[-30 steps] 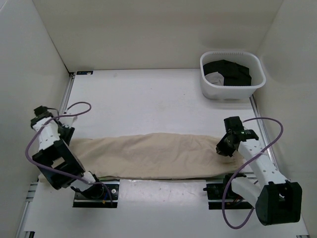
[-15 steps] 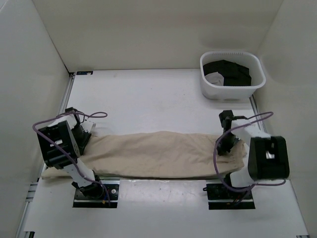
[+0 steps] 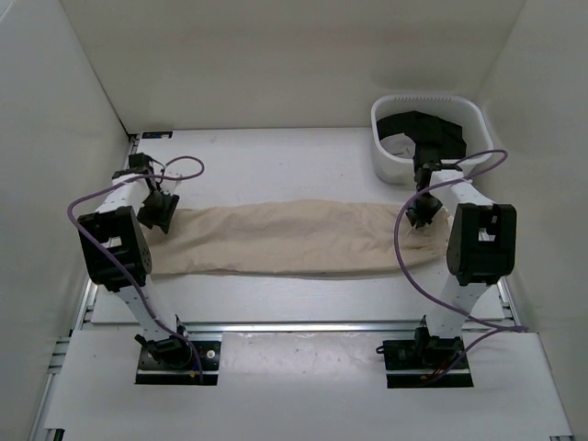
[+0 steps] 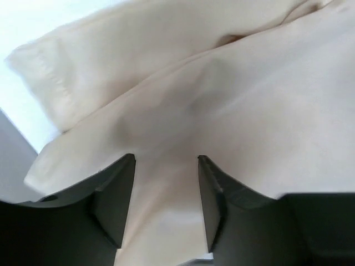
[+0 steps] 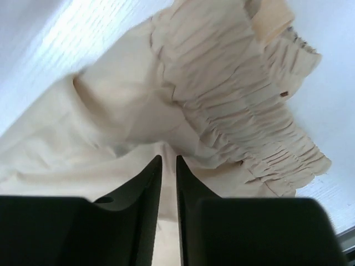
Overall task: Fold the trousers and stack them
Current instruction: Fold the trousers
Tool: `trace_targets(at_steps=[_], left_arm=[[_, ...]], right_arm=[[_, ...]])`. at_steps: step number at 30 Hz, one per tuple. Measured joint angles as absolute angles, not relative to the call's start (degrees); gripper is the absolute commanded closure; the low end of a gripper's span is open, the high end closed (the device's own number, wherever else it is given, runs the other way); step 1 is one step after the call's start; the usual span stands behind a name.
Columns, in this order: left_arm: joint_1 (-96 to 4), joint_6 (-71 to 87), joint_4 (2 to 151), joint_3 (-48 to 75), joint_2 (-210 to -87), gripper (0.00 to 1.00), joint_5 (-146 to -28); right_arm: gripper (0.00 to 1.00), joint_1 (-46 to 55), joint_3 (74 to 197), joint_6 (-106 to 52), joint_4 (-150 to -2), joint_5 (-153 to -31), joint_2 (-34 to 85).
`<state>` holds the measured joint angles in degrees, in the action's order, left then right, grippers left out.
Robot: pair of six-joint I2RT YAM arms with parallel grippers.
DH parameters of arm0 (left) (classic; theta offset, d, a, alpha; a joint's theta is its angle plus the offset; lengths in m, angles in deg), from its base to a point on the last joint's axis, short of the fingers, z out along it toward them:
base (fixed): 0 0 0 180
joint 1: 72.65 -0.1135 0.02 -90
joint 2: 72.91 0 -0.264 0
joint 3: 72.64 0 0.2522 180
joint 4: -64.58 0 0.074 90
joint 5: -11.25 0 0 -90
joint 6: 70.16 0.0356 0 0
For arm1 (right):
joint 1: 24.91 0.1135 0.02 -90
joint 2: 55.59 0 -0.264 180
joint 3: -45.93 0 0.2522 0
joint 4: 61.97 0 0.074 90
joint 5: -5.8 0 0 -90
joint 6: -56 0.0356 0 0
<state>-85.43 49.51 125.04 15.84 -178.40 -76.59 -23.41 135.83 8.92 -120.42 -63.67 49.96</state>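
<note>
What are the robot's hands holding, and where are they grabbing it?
The right gripper pinches the trousers beside the gathered waistband. The left gripper straddles the hem end, jaws apart; a grip cannot be told.

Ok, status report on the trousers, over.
Left gripper open over hem end; right gripper shut on trousers near waistband. Trousers stretched lengthwise. Basket apart, nothing blocking.

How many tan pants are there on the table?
1. The trousers lie stretched sideways across the middle of the table. The white basket at the far right holds dark cloth, which might hide more clothes.
</note>
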Motion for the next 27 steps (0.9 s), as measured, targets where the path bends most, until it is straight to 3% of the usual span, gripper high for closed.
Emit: trace_targets(at_steps=[2, 8, 16, 18, 20, 21, 22, 24, 27], left_arm=[[-86.0, 49.1, 127.1, 18.0, -177.3, 0.32, -77.6], [-90.3, 47.8, 127.8, 28.2, -176.3, 0.31, -75.1], [-95.9, 47.9, 127.0, 32.8, -189.6, 0.31, -68.1], [-95.9, 48.2, 127.2, 32.3, -192.4, 0.39, -67.2], [-95.9, 48.1, 127.3, 31.5, -193.5, 0.58, -66.6], [-95.9, 48.1, 127.6, 31.4, -193.6, 0.72, -66.5], [-95.9, 48.1, 127.6, 31.4, -193.5, 0.77, -66.4], [-95.8, 48.2, 127.2, 31.4, -193.1, 0.83, -66.1], [-95.9, 48.3, 126.6, 30.2, -192.3, 0.80, -66.0]], right_arm=[[0.74, -23.4, 134.6, 7.5, -120.2, -65.2, 48.9], [0.67, -23.5, 131.0, 4.5, -120.9, -67.9, 39.6], [0.59, -26.0, 129.4, 2.4, -121.2, -72.0, 28.8], [0.59, -26.7, 127.5, 2.0, -121.5, -72.7, 27.4], [0.59, -27.2, 125.2, 1.9, -122.0, -73.6, 26.4], [0.59, -27.5, 123.5, 1.9, -121.9, -74.1, 26.0], [0.59, -27.7, 121.8, 2.1, -121.8, -74.6, 25.6], [0.59, -27.9, 118.2, 2.8, -121.3, -75.7, 25.2], [0.59, -27.9, 112.8, 4.0, -120.0, -77.3, 25.5]])
